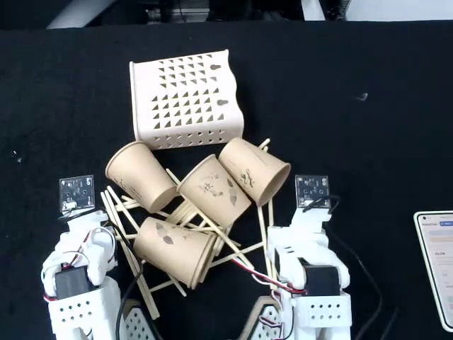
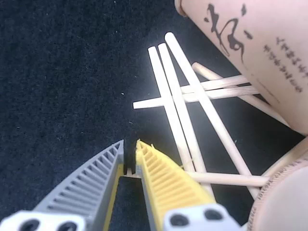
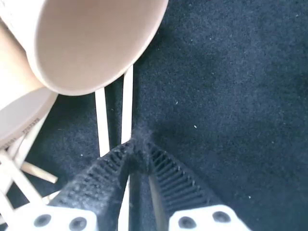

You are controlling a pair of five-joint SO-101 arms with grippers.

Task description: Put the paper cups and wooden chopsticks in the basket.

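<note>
Lying on their sides in a loose heap, four tan paper cups [image 1: 214, 190] cover a criss-cross scatter of pale wooden chopsticks [image 2: 174, 103] on a black felt-like cloth [image 1: 354, 142]. Just beyond the heap is the white plastic basket [image 1: 145, 106], its wall pierced with triangles. It appears tipped onto its side, though the overhead angle leaves that unsure.

The left gripper [image 2: 130, 147], with one grey and one yellow ribbed jaw, is slightly open and empty, just beside the chopstick ends. The right gripper [image 3: 139, 144], black and ribbed, is closed and empty, close below a cup's open mouth.

The cups are probably light and thin-walled, apt to roll or crush, so the rim looks the safest hold. The chopsticks look stiff, slim and smooth, and are best pinched where one rides over another.
</note>
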